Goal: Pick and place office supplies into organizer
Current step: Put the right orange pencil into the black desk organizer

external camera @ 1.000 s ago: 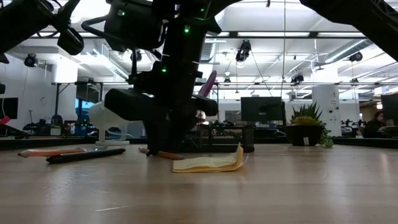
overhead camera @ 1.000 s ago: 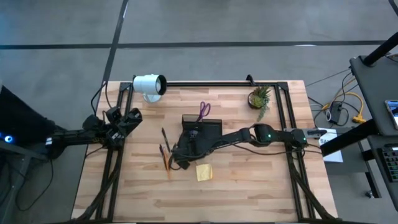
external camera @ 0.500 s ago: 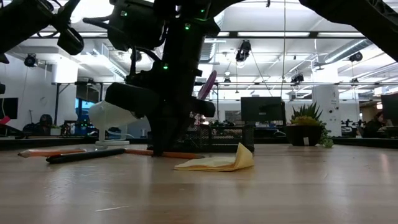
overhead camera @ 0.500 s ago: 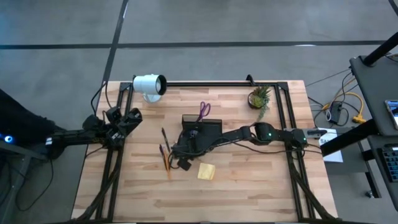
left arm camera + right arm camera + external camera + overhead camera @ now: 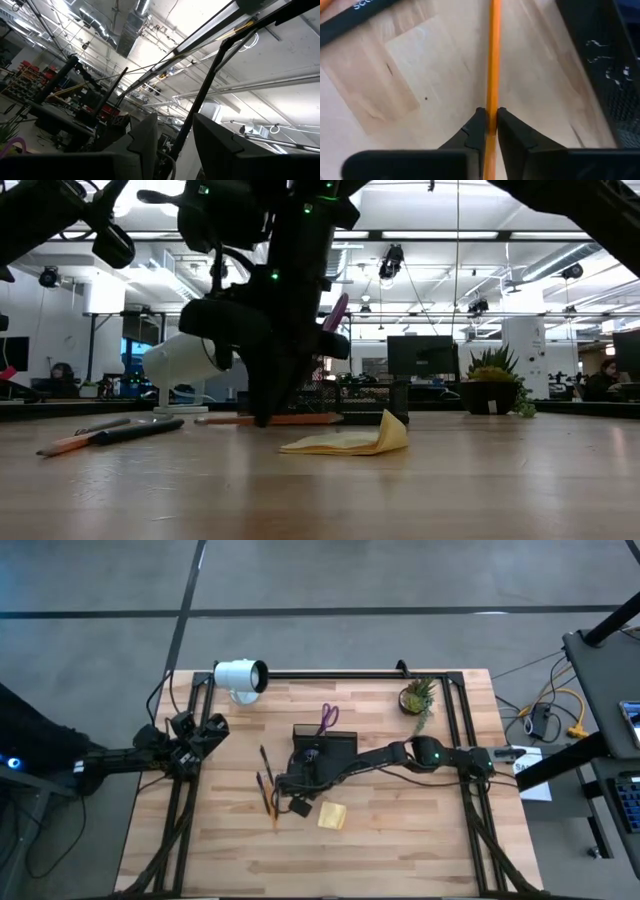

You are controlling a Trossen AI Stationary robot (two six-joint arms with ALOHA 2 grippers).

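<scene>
— Two [image 5: 488, 127] dark fingers of the right gripper [image 5: 283, 792] pinched tight on an orange pencil [image 5: 493, 60], low over the wooden table [image 5: 400, 840], just beside the organizer [image 5: 325, 745].
— And the rest of the supplies?
— Purple scissors [image 5: 328, 718] standing in the organizer; yellow sticky-note pad [image 5: 345, 441] on the boards near the gripper; two more pencils [image 5: 265, 785] alongside.
— Left gripper [image 5: 205, 730]?
— Parked at the table's left edge; partly open.

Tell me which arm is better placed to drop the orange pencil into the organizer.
The right. Its gripper is shut on the orange pencil, lifted off the table right beside the organizer. The left gripper waits at the table's left edge, holding nothing.
</scene>
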